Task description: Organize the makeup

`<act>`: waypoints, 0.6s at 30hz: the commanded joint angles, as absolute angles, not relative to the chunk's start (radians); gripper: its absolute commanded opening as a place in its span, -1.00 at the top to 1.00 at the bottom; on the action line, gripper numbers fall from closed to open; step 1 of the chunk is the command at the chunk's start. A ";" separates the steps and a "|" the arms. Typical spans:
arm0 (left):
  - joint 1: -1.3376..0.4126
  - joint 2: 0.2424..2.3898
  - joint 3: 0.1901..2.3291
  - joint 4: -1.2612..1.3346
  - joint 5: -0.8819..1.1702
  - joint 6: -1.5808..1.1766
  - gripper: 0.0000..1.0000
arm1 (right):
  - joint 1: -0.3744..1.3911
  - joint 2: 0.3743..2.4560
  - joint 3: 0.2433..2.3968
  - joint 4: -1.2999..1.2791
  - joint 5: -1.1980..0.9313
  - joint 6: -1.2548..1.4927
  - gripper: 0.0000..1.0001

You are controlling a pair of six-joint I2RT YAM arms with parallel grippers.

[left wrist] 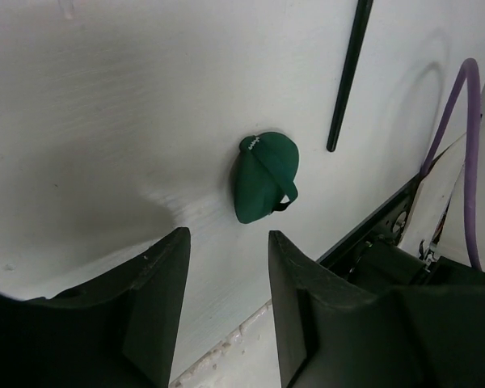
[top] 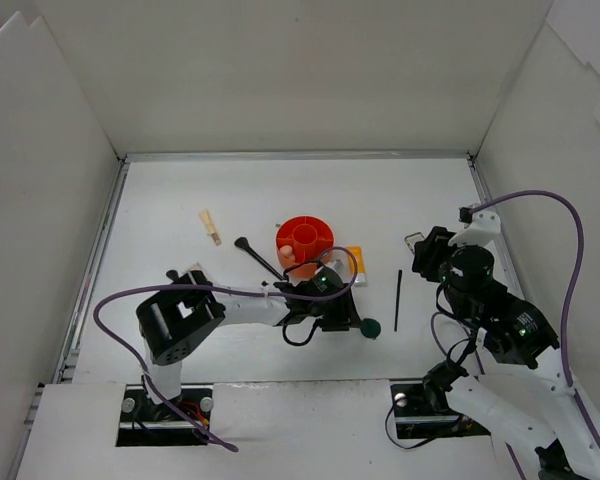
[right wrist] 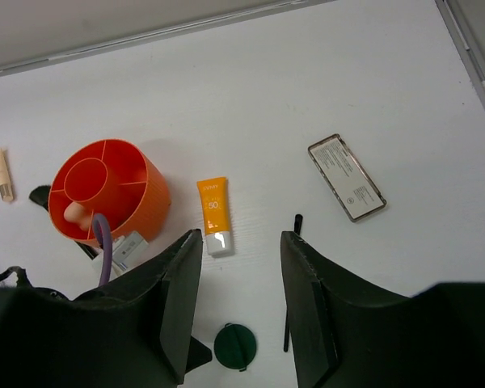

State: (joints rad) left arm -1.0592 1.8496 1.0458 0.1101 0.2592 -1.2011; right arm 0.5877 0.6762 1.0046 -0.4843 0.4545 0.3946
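The dark green round makeup puff is being framed at twelve o'clock of the left gripper, jaws apart; probably light, soft and squashy, best pinched across its rim.

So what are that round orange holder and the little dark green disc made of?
The orange holder looks like moulded plastic: uniform colour, thin crisp dividers, a slight sheen. The green puff has a matte, even surface with a dark loop at its edge; probably soft fabric or sponge, though it could be rubbery.
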 commanded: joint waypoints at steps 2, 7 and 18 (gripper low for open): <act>-1.068 1.879 1.098 0.169 0.281 -1.244 0.25 | 0.577 0.670 1.023 -0.453 0.496 0.382 0.18; -1.068 1.922 1.092 0.201 0.285 -1.269 0.32 | 0.578 0.646 1.009 -0.451 0.502 0.379 0.17; -1.077 1.956 1.078 0.273 0.276 -1.302 0.58 | 0.577 0.634 0.982 -0.451 0.494 0.391 0.16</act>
State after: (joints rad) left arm -1.0679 1.9568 1.0676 0.2588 0.3035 -1.2980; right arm 0.5827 0.6273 0.9859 -0.4934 0.4644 0.3889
